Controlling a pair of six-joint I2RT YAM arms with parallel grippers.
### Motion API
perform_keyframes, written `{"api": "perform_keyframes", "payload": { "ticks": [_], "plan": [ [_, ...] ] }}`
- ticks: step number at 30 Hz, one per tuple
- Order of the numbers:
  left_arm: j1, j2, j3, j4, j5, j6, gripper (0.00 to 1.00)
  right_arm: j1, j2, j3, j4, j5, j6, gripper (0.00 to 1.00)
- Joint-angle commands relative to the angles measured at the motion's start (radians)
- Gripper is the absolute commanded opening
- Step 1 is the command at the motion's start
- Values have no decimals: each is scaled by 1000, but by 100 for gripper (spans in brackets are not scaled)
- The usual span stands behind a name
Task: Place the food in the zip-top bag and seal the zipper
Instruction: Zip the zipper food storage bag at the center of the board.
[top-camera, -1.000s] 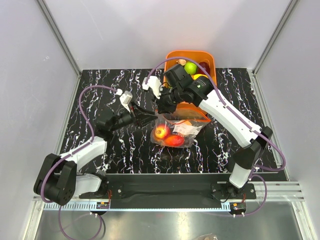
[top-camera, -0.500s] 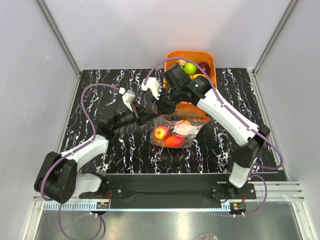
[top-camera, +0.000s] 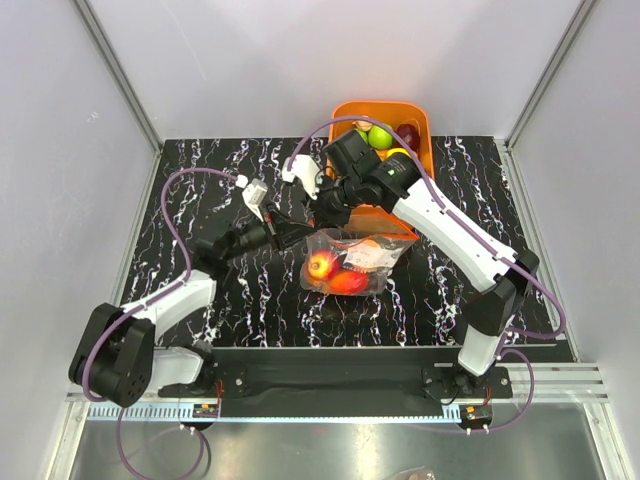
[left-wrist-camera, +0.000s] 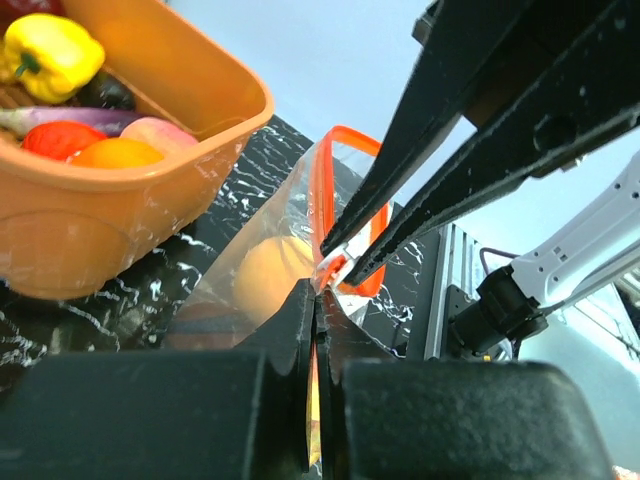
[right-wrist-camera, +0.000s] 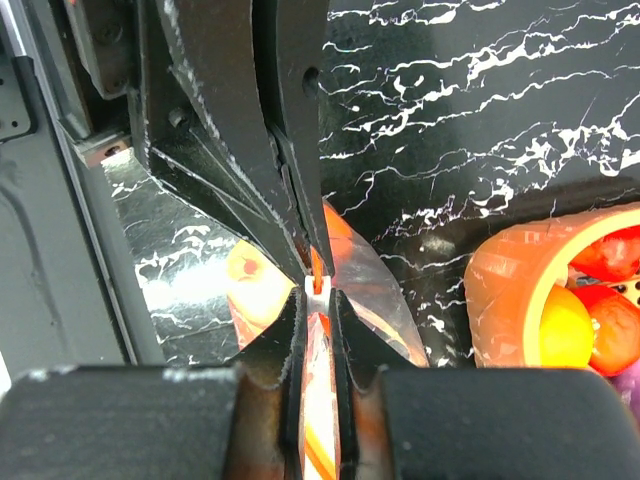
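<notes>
While the overhead camera cannot show how the jaws stand, it places the left gripper (top-camera: 297, 237) and the right gripper (top-camera: 320, 215) tip to tip at one corner of the bag (top-camera: 372, 255). The bag hangs from both tools, with red and peach food (top-camera: 323, 264) inside. The basket (top-camera: 345, 110) sits behind the right gripper, at the bag's far edge.

From the left wrist, that gripper's jaws are pressed together with the bag's top edge caught between them. Right ahead of its tips, the right gripper's fingers (left-wrist-camera: 480, 165) pinch the small white end of the zipper (left-wrist-camera: 324, 190), whose orange strip loops up and away. A pale round piece (left-wrist-camera: 270, 275) shows through the plastic, and a yellow pepper (left-wrist-camera: 45, 55) lies in the basket off to the left.

From the right wrist, its own jaws are almost closed on the white end piece. The left gripper's fingers (right-wrist-camera: 285, 130) come in from straight ahead to meet them, and the basket is off to the right.
</notes>
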Motion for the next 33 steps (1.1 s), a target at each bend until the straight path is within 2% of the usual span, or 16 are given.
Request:
{"api": "perform_keyframes", "payload": {
  "ticks": [1,9,17,23,33],
  "plan": [
    [30,-32,7,139,-24,-61,0,-4,-2,-48,10,51,-1,2],
    [70,-38,-43,242,-33,-163,0,-19,-41,-142,45,102,27,2],
    [105,-57,-62,239,-62,-190,0,-23,-83,-196,24,171,39,2],
    [150,-89,-62,136,-111,-178,0,-21,-143,-220,38,180,54,2],
    [184,-114,-33,-23,-206,-106,0,-23,-151,-127,-84,215,116,3]
  ]
}}
